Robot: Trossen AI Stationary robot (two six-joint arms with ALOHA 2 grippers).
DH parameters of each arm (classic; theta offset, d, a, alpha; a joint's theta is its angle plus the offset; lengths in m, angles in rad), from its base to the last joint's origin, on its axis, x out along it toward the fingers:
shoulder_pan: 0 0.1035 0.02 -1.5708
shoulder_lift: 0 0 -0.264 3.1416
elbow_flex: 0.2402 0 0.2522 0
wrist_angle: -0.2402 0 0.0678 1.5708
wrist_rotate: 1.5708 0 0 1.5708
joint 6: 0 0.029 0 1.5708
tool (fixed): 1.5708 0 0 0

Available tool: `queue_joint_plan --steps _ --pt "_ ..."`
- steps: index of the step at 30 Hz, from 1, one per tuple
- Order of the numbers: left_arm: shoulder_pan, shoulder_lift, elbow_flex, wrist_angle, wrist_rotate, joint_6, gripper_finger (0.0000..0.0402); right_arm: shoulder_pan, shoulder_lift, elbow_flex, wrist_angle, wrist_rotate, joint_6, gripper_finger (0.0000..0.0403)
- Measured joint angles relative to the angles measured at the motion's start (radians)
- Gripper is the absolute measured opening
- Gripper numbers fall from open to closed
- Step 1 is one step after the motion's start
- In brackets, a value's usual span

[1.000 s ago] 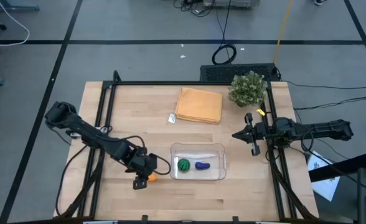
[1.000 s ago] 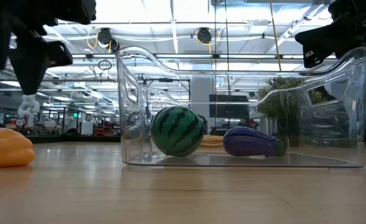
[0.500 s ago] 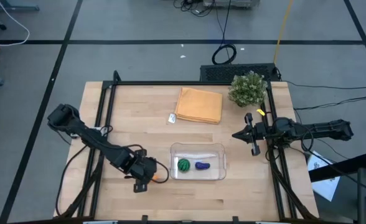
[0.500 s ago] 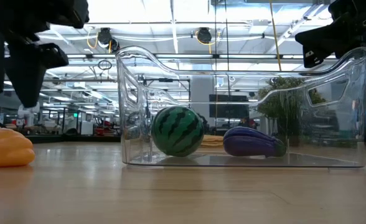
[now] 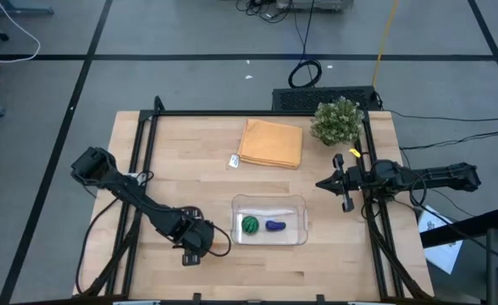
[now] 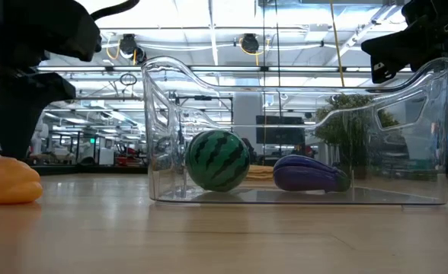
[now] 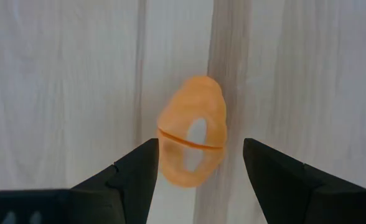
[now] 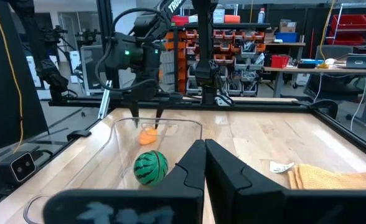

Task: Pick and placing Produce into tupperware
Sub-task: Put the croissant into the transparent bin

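The orange piece lies on the wood left of the tupperware and also shows in the low view. My left gripper points down over it, open, one finger on each side with a gap; in the high view the left gripper hides the piece. The clear tupperware holds the green striped ball and the purple eggplant, both resting on its floor. My right gripper waits shut near the table's right edge, also seen in its wrist view.
A folded orange-tan cloth and a small tag lie toward the far edge, with a potted plant at the far right corner. Black frame rails run along the table's sides. Bare wood lies near the front edge.
My left gripper has come down over the orange piece, which it now covers in the high view. The orange piece, the ball, the eggplant and the tupperware have stayed in place.
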Motion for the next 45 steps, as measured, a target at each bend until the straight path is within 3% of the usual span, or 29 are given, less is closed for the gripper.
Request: queue_joint_plan --steps 14,33,45 --pt "0.0 0.0 0.0 -0.001 -0.024 0.058 0.0239 0.0 0.0 0.0 -0.001 0.0 -0.001 0.0" --pt "0.007 0.0 -0.143 0.217 0.008 0.082 0.0239 0.0 0.0 0.0 -0.006 0.0 -0.003 0.0" --pt "0.01 -0.002 -0.148 0.215 0.03 0.104 0.0239 0.0 0.0 0.0 -0.006 0.0 0.0 0.0"
